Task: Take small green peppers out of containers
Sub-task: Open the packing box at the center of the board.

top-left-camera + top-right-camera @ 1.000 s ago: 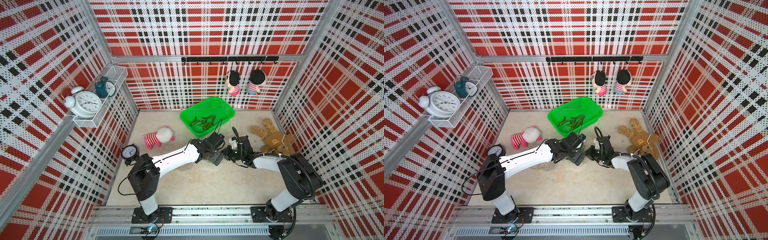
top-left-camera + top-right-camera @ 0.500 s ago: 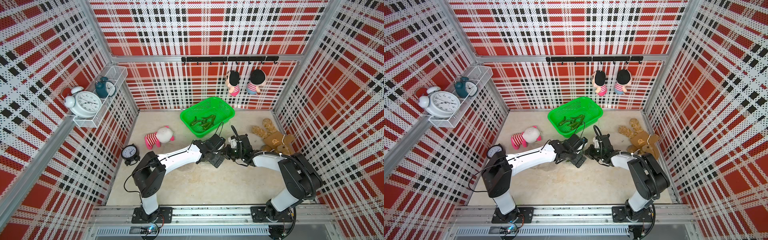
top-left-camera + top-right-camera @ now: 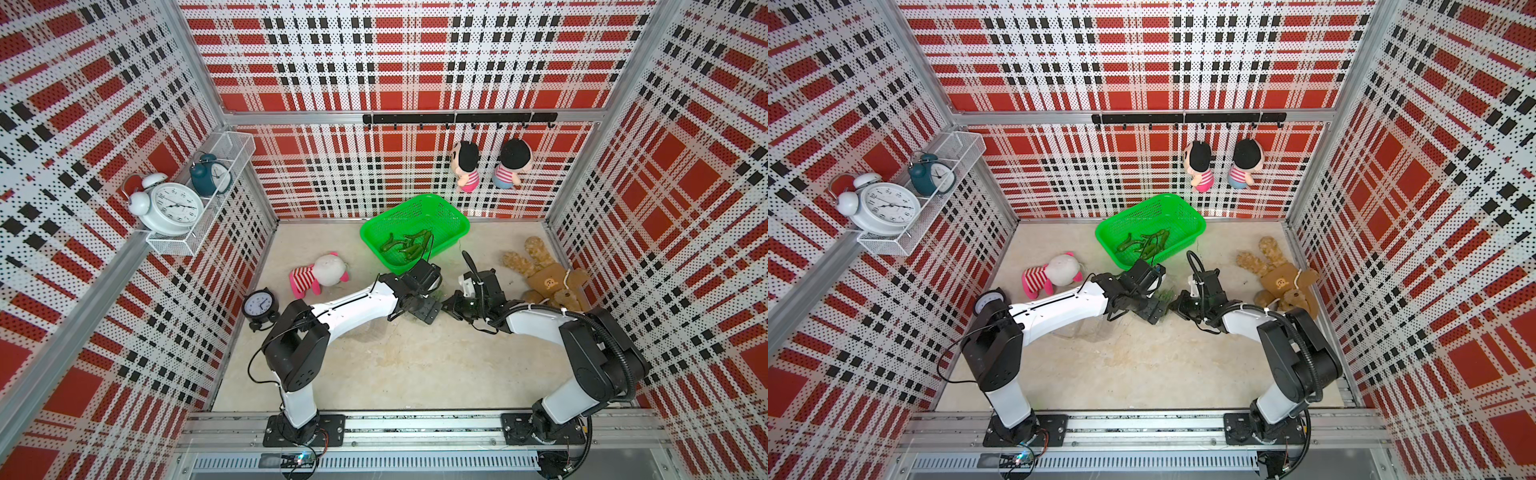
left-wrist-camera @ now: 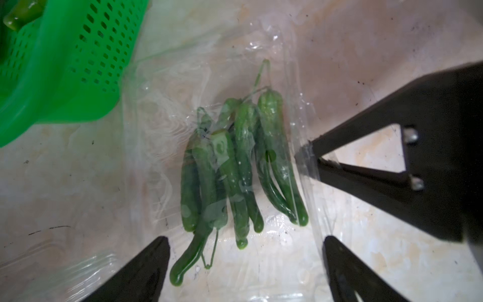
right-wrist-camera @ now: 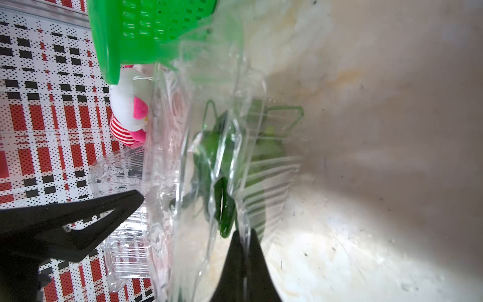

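Several small green peppers (image 4: 235, 170) lie in a clear container (image 4: 162, 109) on the table, just in front of the green basket. My left gripper (image 4: 244, 239) hangs open right over them, its jaws wide apart at the pepper tips with nothing between them. My right gripper (image 5: 241, 234) is shut on the thin plastic edge of that container (image 5: 209, 130). In both top views the two grippers (image 3: 424, 309) (image 3: 451, 305) meet over it. More peppers (image 3: 405, 245) lie in the basket. A second clear container (image 3: 1092, 328) lies under my left forearm.
The bright green perforated basket (image 3: 390, 210) stands close behind the grippers. A pink striped plush (image 3: 320, 276) lies to the left, a brown plush (image 3: 548, 282) to the right and a small black clock (image 3: 258, 305) by the left wall.
My left arm has shifted slightly, bringing its open gripper a little farther back over the container. The right gripper has stayed shut in place.
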Tool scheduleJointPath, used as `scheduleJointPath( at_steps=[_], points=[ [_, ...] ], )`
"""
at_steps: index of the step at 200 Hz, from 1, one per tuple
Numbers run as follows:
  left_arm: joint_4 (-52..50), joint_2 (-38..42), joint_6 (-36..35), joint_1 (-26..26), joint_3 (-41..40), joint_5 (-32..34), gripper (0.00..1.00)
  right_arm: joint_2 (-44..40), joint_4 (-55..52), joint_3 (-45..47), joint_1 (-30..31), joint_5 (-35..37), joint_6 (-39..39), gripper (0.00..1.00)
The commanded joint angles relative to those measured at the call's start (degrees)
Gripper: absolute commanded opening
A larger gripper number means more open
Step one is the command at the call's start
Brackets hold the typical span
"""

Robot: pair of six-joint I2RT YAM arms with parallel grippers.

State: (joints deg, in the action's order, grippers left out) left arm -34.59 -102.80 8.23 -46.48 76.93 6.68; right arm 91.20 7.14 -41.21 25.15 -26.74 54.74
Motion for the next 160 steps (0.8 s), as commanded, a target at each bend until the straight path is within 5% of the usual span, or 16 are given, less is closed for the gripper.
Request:
scheduleJointPath(
  at_steps=[1,160],
  points=[
    [-1.04,0.36,1.81,1.83,1.01,7.77,0.92,-2.15,-3.43,-0.18,0.73,-1.0,-1.63,0.0],
    [-7.33,-2.85,0.08,-5.64,4.9,30.02,0.9,-3.78,-5.32,-0.81,2.2,3.53,-4.05,0.0]
  ],
)
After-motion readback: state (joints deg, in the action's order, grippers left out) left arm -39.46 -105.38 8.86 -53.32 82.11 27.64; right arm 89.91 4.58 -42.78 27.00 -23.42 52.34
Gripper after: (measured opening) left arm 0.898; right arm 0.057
